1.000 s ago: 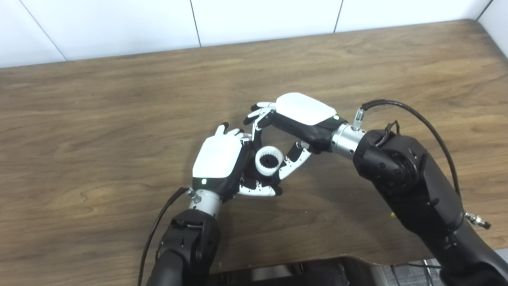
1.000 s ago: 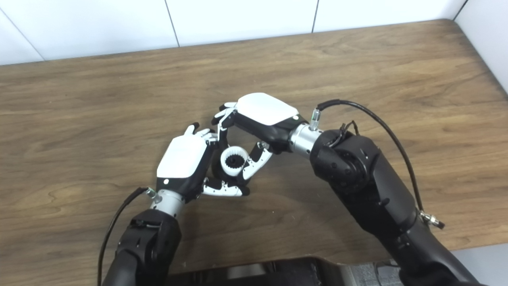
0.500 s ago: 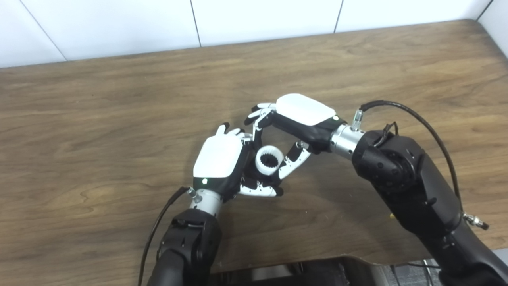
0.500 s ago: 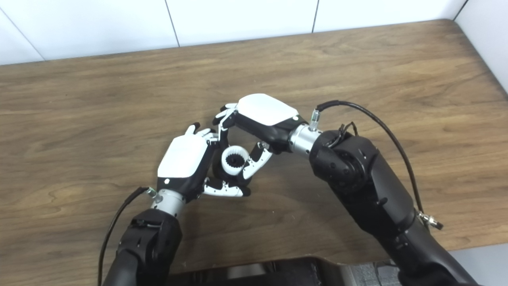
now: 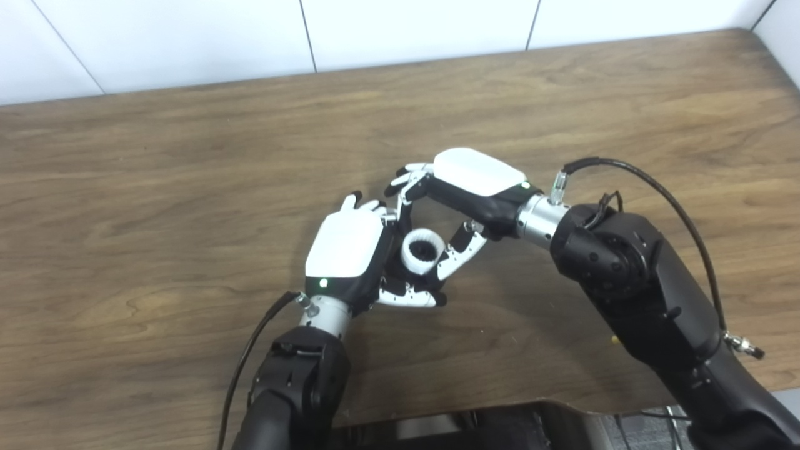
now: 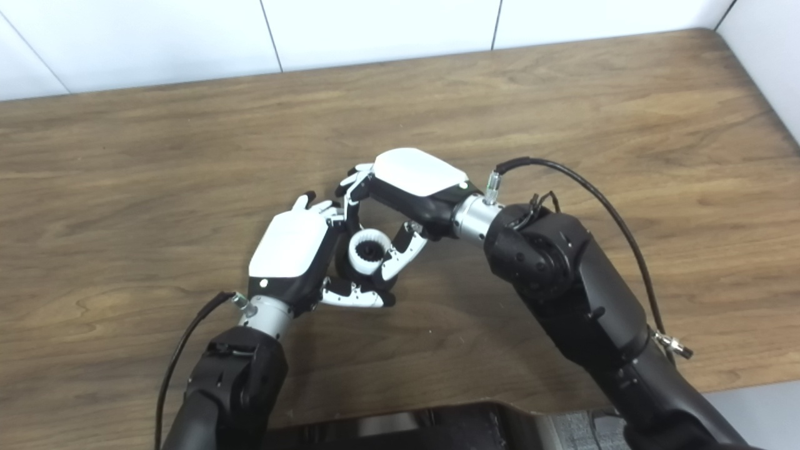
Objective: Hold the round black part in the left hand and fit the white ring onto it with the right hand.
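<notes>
Now left hand (image 5: 345, 250) is curled around the round black part (image 5: 394, 261), just beside its palm; white ring (image 5: 422, 251) sits on that part. Right hand (image 5: 465, 194) pinches the ring between thumb and index finger; both hover over the wooden table (image 5: 187, 187).

You are looking at what reads as a lab or test bench: a bare wood-grain table (image 5: 187, 187) pushed against a plain white panelled wall (image 5: 187, 37) with thin dark seams. Loose black cables (image 5: 656, 187) run along the robot's arms, and nothing domestic shows
</notes>
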Tool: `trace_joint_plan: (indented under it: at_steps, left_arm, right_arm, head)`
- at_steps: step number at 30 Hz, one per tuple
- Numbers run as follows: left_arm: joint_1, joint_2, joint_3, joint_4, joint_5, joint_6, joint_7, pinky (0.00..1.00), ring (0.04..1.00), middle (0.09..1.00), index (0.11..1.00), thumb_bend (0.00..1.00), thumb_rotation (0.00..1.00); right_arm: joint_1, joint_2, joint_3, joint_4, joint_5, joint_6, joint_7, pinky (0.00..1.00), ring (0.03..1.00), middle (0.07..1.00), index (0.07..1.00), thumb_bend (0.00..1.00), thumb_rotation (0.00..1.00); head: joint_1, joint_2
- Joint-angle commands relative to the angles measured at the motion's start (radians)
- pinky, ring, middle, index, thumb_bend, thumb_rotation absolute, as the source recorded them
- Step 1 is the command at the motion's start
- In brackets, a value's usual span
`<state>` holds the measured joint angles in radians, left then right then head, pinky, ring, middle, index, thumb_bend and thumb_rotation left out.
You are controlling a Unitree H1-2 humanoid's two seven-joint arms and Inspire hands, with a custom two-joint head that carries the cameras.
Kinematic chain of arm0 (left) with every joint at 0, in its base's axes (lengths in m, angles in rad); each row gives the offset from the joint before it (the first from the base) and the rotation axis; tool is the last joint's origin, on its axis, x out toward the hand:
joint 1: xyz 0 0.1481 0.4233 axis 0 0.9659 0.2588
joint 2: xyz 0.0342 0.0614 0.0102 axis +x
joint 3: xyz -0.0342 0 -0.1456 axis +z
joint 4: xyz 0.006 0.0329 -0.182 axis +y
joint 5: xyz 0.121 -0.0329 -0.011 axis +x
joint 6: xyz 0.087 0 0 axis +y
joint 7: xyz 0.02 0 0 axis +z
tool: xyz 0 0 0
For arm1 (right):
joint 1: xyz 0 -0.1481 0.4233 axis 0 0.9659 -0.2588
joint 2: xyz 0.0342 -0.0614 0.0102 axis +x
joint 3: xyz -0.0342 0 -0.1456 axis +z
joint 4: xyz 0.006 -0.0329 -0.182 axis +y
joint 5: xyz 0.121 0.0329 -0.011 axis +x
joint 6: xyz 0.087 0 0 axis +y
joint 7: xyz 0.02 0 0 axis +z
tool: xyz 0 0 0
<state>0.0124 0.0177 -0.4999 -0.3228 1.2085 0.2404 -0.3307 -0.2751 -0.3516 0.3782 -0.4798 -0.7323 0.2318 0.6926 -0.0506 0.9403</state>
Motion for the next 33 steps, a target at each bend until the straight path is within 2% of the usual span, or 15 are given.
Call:
trace_joint_plan:
  at_steps: [1,19,20,22,26,33]
  left_arm:
    - [-0.008,-0.01,-0.012,-0.007,0.003,-0.004,-0.015,1.0,0.883,0.774,0.481,0.53,0.05]
    - [-0.015,-0.011,-0.018,-0.01,0.012,0.005,-0.024,1.0,0.88,0.779,0.482,0.52,0.05]
    - [-0.015,-0.01,-0.018,-0.01,0.012,0.004,-0.023,1.0,0.88,0.778,0.482,0.52,0.05]
    - [-0.016,-0.008,-0.017,-0.01,0.008,0.002,-0.021,1.0,0.88,0.779,0.482,0.52,0.05]
    - [-0.016,-0.005,-0.017,-0.01,0.015,0.003,-0.025,1.0,0.882,0.781,0.482,0.52,0.05]
    - [-0.015,0.001,-0.017,-0.009,0.011,-0.001,-0.018,1.0,0.875,0.778,0.482,0.52,0.05]
  right_arm:
    - [-0.033,0.004,-0.016,-0.012,0.0,-0.023,-0.033,0.81,0.913,0.831,0.483,0.52,0.14]
    - [-0.045,-0.005,-0.011,-0.012,-0.01,-0.025,-0.015,0.79,0.915,0.836,0.492,0.52,0.15]
    - [-0.046,-0.006,-0.011,-0.013,-0.009,-0.024,-0.013,0.79,0.915,0.84,0.568,0.77,0.22]
    - [-0.048,-0.008,-0.009,-0.019,-0.011,-0.021,-0.007,0.8,0.92,0.852,0.628,0.92,0.29]
    - [-0.052,-0.009,-0.01,-0.032,-0.02,-0.012,0.003,0.81,0.929,0.868,0.676,1.0,0.34]
    - [-0.054,-0.009,-0.016,-0.045,-0.034,-0.012,0.011,0.83,0.933,0.882,0.716,1.0,0.37]
  head:
    - [0.0,0.001]
    - [-0.001,0.001]
    - [-0.001,0.002]
    - [-0.002,0.002]
    - [-0.004,0.003]
    - [-0.009,0.002]
